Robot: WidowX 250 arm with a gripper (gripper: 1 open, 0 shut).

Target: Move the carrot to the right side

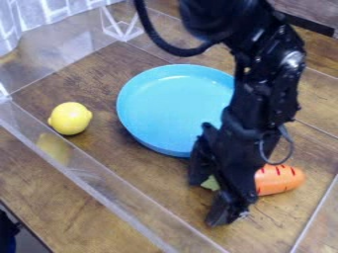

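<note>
Wood surface (132, 188) w/ blue plate (172, 104) ctr; my fingers (218, 183) spread at toy carrot (278, 179), lower right; lemon (70, 119) left.

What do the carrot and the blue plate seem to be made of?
The carrot looks like molded plastic or rubber, semi-matte: smooth, evenly orange, with dark line marks. The blue plate is probably plastic, smooth and satin, judging by its uniform color and thin rim, though enamel can't be ruled out.
</note>
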